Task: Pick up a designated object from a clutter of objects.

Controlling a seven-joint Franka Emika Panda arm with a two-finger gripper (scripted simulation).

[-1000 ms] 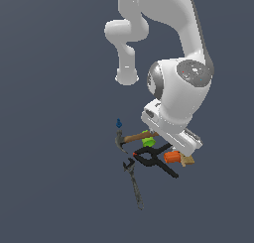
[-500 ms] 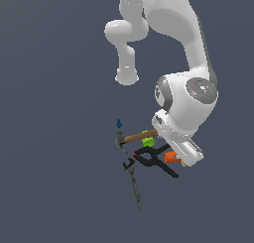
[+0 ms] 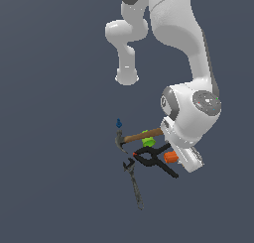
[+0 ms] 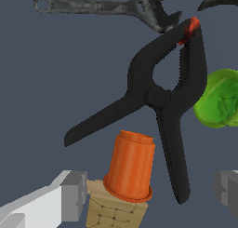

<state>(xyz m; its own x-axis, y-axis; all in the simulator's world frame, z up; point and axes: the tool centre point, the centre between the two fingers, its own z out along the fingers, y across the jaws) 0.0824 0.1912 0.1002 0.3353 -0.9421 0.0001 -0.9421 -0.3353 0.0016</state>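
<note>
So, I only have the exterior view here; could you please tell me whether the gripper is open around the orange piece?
Observer: Yes. The wrist view shows the gripper open, with the orange piece between its fingers, untouched.
Operator: Is anything else in that gap?
Observer: One handle of the black clamp lies between the orange piece and one finger.
Operator: What does the orange piece rest on?
Observer: Its wide end sits against the tan block.
</note>
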